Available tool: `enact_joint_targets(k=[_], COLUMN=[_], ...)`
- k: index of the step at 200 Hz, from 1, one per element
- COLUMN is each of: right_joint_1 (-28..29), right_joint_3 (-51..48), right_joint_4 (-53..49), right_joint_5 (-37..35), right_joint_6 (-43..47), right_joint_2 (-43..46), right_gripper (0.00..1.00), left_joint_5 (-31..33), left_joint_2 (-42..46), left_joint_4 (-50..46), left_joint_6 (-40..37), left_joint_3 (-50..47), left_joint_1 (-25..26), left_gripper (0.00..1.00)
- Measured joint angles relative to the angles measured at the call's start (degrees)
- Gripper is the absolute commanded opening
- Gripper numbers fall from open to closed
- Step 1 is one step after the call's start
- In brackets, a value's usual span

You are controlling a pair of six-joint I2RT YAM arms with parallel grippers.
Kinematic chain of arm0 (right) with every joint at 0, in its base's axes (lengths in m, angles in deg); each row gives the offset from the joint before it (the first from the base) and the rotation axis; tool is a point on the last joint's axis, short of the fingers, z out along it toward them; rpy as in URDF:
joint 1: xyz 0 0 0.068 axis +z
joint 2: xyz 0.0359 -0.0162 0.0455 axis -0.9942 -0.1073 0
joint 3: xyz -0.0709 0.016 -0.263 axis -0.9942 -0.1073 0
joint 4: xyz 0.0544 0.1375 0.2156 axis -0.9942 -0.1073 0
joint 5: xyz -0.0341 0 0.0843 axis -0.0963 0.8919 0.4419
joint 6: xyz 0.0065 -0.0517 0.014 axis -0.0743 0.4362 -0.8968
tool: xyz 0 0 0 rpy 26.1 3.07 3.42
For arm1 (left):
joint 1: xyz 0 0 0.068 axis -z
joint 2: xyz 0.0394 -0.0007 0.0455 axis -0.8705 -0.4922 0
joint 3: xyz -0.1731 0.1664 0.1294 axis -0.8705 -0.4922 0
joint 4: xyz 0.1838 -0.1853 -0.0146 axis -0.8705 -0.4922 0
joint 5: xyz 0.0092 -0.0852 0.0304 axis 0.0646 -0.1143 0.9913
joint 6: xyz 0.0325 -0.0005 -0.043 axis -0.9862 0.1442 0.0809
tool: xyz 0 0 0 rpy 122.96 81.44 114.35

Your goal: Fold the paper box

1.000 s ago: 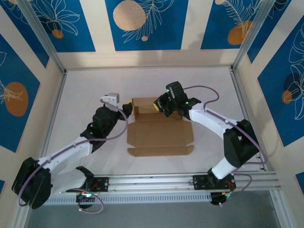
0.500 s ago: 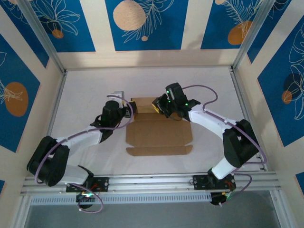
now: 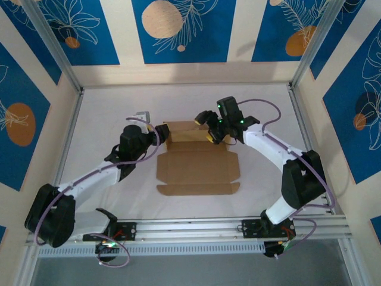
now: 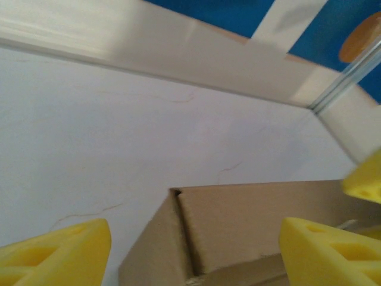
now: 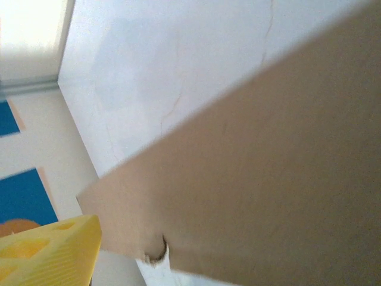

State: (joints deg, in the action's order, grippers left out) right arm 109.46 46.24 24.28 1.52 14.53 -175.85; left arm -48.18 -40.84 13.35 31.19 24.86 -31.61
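- On the middle of the white worktop, the paper box is lying half made, with its far part standing up and its near part lying flat.
- The left gripper is hanging at the far left corner, fingers spread wide and holding nothing.
- The right gripper is sitting at the far right end, fingers looking apart and gripping nothing.
- I am guessing the side walls are going up next.
- To do it well, both grippers should be pushing slowly along the crease, so the thin card is bending and not sliding away.
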Motion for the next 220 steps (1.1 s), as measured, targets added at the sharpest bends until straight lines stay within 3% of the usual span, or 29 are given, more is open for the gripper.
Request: enact_joint_targets(k=[49, 85, 121, 147, 175, 220], right_joint_1=[-2.0, -1.3, -0.1, 1.7, 1.6, -1.7], right_joint_3=[16.0, 26.7, 34.3, 39.1, 44.1, 43.4], right_joint_4=[-7.4, -13.3, -18.0, -21.7, -24.8, -27.9], right_joint_5=[-0.2, -3.0, -5.7, -4.2, 2.5, 5.9], right_joint_6=[9.9, 20.7, 32.2, 41.5, 47.5, 49.7], right_joint_2=[-13.0, -19.5, -23.3, -24.8, -26.5, -25.7], right_gripper=[0.51, 0.49, 0.50, 0.60, 0.69, 0.72], left_joint_5=[-3.9, -2.7, 1.2, 3.0, 2.9, -7.6], left_joint_2=[9.2, 17.7, 19.3, 14.8, 5.8, -14.7], left_joint_4=[-6.0, -11.5, -19.0, -26.9, -29.5, -28.5], left_joint_6=[2.6, 1.4, -0.8, -3.5, -4.1, 0.9], left_joint_3=[0.0, 0.3, 2.3, 9.3, 18.1, 25.8], left_joint_1=[0.0, 0.0, 0.0, -0.4, -3.3, -10.9], left_gripper=[0.77, 0.77, 0.78, 0.83, 0.84, 0.80])
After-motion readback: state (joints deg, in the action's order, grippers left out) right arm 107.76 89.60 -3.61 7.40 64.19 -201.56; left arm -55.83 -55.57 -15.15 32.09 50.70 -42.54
